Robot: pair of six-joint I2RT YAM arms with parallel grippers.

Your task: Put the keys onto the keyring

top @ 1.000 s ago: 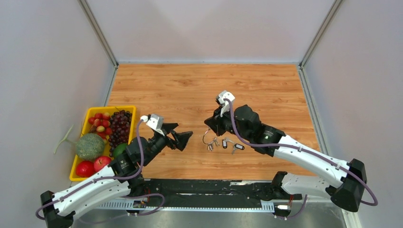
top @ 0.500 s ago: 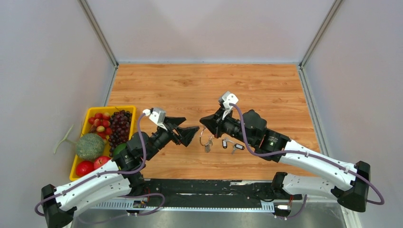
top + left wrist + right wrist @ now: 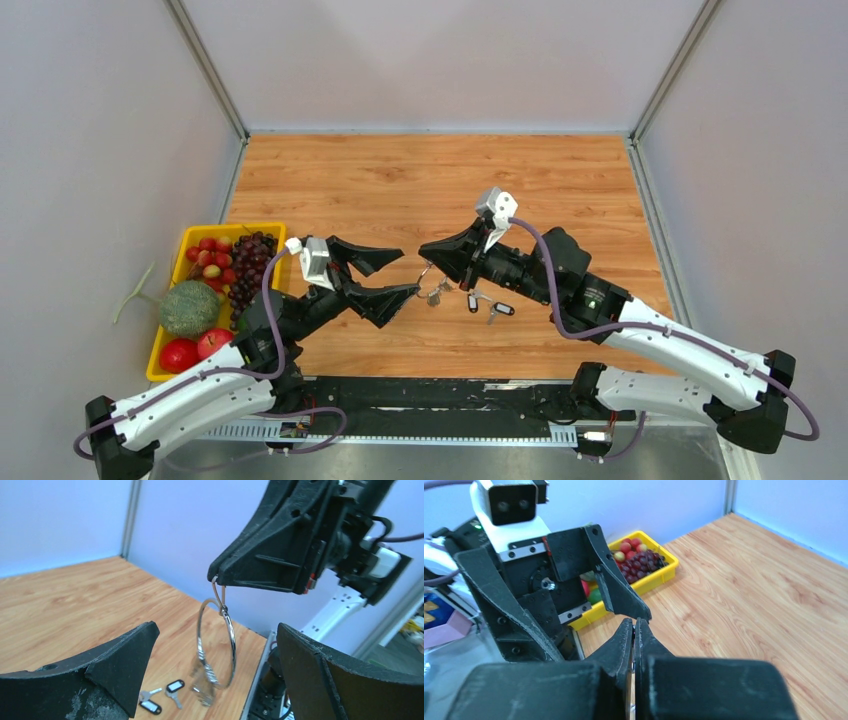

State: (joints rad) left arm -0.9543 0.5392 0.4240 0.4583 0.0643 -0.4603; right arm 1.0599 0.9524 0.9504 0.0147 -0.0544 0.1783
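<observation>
Keyring (image 3: 204, 672): thin silver wire loop hanging upright above the table, with a clump of small all-silver keys at its bottom. Its top is pinched by the right gripper (image 3: 216, 576), black wedge fingers pressed together on the wire.

Keys (image 3: 175, 686): two, all silver, each with a black plastic label tag, flat on the wood-grain table (image 3: 400, 180) below the keyring.

Left gripper (image 3: 407, 272): jaws spread wide, empty, just left of the keyring.

Yellow plastic tray (image 3: 215, 232) of fruit: well left of the keyring.
</observation>
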